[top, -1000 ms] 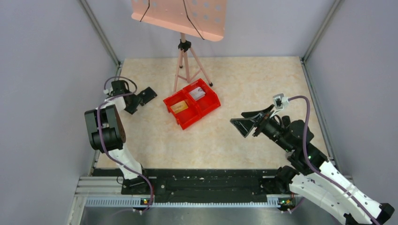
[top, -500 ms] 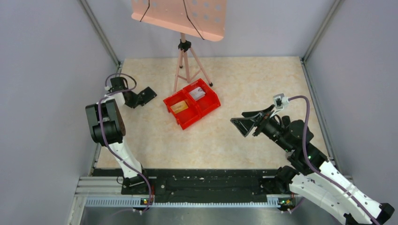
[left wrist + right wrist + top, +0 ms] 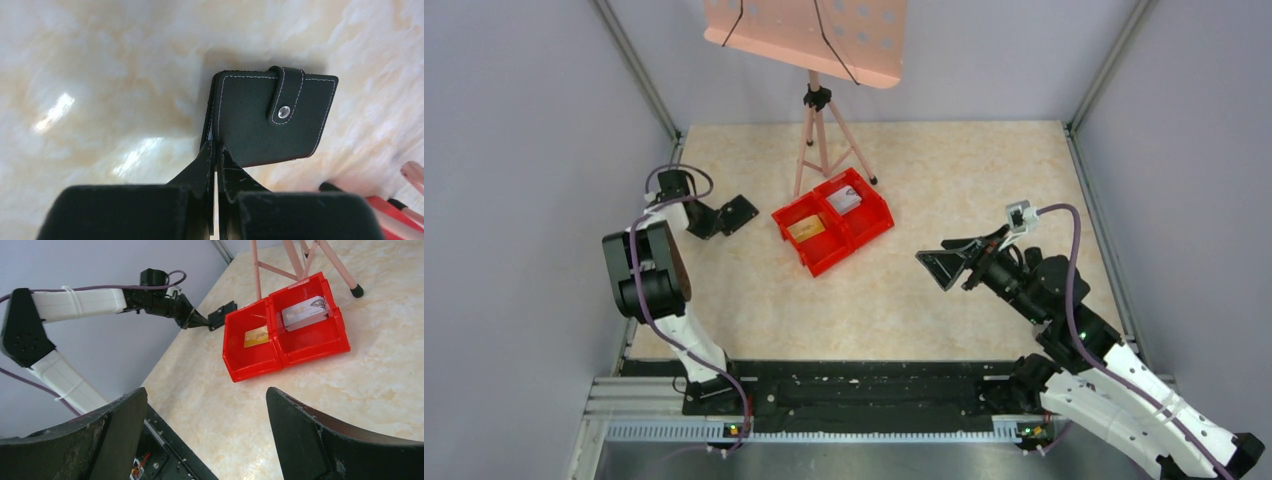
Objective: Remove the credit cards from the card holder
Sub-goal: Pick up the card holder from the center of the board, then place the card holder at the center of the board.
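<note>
While the right gripper [image 3: 944, 268] hangs released above the table [image 3: 984, 170], its two fingers wide apart and nothing between them, the left gripper [image 3: 216, 146] is clenched. In the left wrist view its fingertips come in from 6 o'clock and meet at the 7 o'clock corner of the card holder [image 3: 272, 120]. We see them grasping the edge of the holder there, and lower down only a thin light slit shows between the fingers. The card holder is folded shut, and a strap with a small metal snap [image 3: 284, 111] goes over its edge at 12 o'clock. A soft shadow lies on the table beside the holder, so it seems tilted or a little raised, but we cannot tell how much of it touches the table.

From the top camera, we find the holder at 9 o'clock from the red bin [image 3: 856, 246], near it but apart. The bin has two compartments. An orange-gold credit card [image 3: 807, 229] lies in the compartment on the 8 o'clock side, and a pale card [image 3: 846, 200] lies in the one toward 2 o'clock. The right gripper is at 4 o'clock from the bin, well apart, and points toward it. The pink tripod stand [image 3: 816, 98] is at 12 o'clock from the bin, with one foot just beside the bin's far rim.
</note>
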Motion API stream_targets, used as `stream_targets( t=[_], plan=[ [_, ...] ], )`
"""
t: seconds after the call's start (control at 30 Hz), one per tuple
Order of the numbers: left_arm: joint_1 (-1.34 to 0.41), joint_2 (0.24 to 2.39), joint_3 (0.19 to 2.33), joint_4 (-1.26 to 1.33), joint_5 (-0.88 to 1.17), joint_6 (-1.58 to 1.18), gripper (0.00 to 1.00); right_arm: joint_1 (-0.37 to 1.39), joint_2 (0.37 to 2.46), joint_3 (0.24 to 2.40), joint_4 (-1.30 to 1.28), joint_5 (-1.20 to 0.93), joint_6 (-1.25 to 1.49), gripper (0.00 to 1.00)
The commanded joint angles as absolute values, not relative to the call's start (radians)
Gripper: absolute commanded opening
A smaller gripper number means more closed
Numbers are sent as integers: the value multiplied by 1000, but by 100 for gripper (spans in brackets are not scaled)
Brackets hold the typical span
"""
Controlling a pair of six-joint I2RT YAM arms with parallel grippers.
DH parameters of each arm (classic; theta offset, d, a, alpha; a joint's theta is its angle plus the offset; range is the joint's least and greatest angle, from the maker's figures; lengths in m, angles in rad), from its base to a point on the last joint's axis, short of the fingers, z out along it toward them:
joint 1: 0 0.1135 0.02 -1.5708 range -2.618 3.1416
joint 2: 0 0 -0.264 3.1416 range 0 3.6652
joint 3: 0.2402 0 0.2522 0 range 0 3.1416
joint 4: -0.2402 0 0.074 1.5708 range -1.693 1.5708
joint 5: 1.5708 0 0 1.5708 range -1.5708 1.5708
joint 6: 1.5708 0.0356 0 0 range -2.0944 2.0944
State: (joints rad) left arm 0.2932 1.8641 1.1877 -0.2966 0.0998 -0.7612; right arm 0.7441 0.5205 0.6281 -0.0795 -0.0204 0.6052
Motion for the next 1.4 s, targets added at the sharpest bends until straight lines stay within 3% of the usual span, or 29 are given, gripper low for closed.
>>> stream_targets(
  t=[0.0, 0.4, 0.7, 1.17, 1.37],
  plan=[
    [298, 1729, 1097, -359, 43, -784, 0, 749, 518, 635, -104, 32, 572, 88],
    [252, 1299, 819, -490, -168, -905, 0, 748, 451, 590, -127, 72, 545, 89],
    [218, 1098, 664, -575, -17, -950, 0, 749, 446, 580, -137, 110, 552, 89],
    [-133, 792, 556, -757, -10, -1099, 0, 748, 507, 605, -173, 155, 583, 88],
    [-307, 774, 434, -584, 180, -1121, 0, 749, 553, 616, -168, 158, 577, 88]
  ],
)
